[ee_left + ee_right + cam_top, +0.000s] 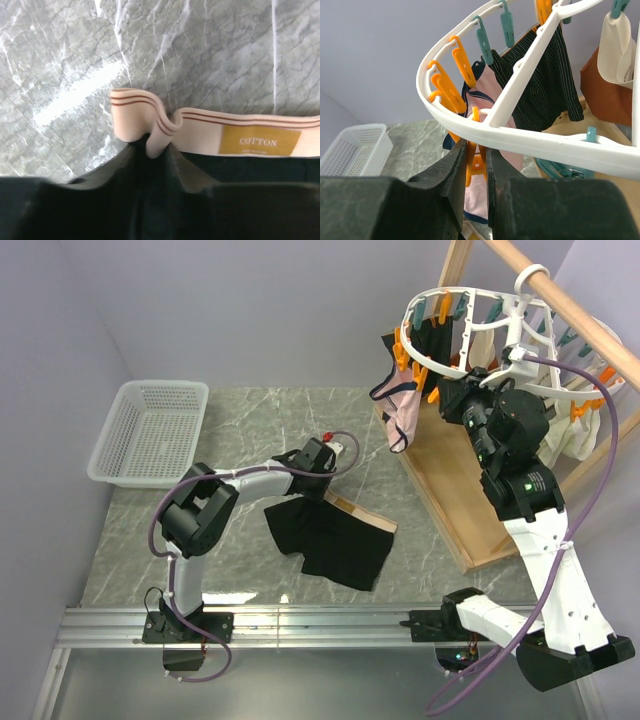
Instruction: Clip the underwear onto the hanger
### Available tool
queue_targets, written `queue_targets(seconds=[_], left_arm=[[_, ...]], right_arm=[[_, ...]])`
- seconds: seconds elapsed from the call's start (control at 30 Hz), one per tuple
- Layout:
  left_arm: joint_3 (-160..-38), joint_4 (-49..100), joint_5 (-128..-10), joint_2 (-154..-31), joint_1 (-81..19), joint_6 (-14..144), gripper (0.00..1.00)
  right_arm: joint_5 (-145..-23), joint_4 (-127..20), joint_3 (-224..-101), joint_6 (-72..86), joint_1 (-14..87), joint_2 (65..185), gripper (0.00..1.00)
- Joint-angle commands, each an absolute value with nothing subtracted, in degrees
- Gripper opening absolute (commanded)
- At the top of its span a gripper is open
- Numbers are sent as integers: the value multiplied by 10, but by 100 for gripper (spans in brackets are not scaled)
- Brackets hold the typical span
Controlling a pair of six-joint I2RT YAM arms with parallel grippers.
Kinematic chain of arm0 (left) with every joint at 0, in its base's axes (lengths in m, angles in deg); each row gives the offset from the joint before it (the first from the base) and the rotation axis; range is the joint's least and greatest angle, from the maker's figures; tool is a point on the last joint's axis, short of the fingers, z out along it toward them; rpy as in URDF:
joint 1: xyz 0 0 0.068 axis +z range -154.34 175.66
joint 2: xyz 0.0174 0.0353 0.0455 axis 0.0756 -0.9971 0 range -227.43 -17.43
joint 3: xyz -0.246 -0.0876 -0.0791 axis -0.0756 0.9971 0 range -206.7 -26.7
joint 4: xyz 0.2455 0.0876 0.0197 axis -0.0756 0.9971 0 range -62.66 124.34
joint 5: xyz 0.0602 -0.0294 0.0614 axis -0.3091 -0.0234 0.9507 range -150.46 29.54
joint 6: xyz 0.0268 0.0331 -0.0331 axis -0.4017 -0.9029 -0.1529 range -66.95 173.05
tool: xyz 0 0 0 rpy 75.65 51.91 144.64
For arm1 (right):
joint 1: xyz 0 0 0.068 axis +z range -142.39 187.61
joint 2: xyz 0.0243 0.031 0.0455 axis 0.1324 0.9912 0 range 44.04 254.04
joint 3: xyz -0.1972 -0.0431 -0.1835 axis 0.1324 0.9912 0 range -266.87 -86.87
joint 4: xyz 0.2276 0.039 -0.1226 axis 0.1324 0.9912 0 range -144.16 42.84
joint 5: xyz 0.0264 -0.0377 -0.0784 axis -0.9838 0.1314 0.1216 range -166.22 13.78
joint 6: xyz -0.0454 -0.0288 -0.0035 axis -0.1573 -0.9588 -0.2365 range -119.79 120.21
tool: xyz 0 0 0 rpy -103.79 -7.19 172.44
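Bright even light, with glare on the marble tabletop [75, 95].

Lavender walls [250, 310] enclose a grey marble tabletop [250, 420].

Robot lab booth: plain lilac walls [250, 310], marble-look table [250, 420], arms [195, 520] on aluminium rail [320, 625].

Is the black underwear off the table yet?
No, the underwear lies spread on the table, its waistband at the left hand.
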State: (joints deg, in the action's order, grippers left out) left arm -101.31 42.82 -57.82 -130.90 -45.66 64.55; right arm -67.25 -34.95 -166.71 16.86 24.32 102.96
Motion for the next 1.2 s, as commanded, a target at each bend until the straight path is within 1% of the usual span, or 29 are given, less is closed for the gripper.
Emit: queue_targets(seconds=[0.0, 0.03, 0.07, 0.13, 0.37, 0.43, 0.57, 0.9, 1.17], left_arm=[[-989, 471, -595, -1341, -467, 640, 21], [-988, 469, -596, -1339, -472, 640, 15], [-985, 465, -598, -1330, -473, 639, 4], [-965, 429, -600, -1309, -477, 639, 0], [-867, 229, -635, -1136, -491, 601, 0], [-847, 166, -645, -1110, -494, 593, 0], [-840, 99, -662, -1068, -506, 568, 0], [-908, 52, -704, -1063, -550, 553, 0], [-996, 96, -730, -1073, -587, 579, 0]], right_arm=[[-688, -351, -1660, 164, 244, 1021, 0], [-689, -352, -1659, 163, 245, 1021, 0], [-690, -353, -1659, 164, 242, 1021, 0], [-689, -353, -1659, 165, 243, 1021, 0], [-694, -355, -1653, 166, 243, 1016, 0], [-696, -356, -1647, 169, 244, 1014, 0], [-700, -358, -1645, 172, 243, 1013, 0], [-718, -362, -1641, 179, 243, 1012, 0], [-723, -364, -1640, 178, 243, 1012, 0]])
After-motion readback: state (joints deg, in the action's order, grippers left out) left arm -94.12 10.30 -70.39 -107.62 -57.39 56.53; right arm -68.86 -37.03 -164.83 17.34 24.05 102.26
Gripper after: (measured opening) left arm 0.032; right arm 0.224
